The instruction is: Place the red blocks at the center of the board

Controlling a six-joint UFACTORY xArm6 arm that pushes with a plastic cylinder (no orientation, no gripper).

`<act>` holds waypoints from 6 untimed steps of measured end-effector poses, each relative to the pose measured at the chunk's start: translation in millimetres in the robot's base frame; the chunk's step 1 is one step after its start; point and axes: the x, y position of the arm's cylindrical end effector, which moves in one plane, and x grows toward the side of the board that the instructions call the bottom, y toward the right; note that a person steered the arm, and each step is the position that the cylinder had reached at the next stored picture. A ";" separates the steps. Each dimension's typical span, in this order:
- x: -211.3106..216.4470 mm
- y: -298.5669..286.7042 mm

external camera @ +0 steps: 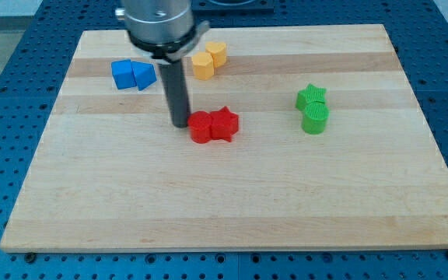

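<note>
Two red blocks sit side by side near the board's middle, touching: a red round block on the left and a red star block on the right. My tip rests on the board just left of the red round block, touching or nearly touching it. The dark rod rises from there to the arm's mount at the view's top.
A blue cube and a blue triangle lie at the upper left. Two yellow blocks lie at the top centre, right of the rod. A green star and a green cylinder lie at the right. The wooden board sits on a blue perforated table.
</note>
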 end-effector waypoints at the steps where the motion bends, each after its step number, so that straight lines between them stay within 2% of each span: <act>1: 0.0 38.6; 2: -0.4 49.1; 5: -8.2 -45.3; 6: -13.1 -95.7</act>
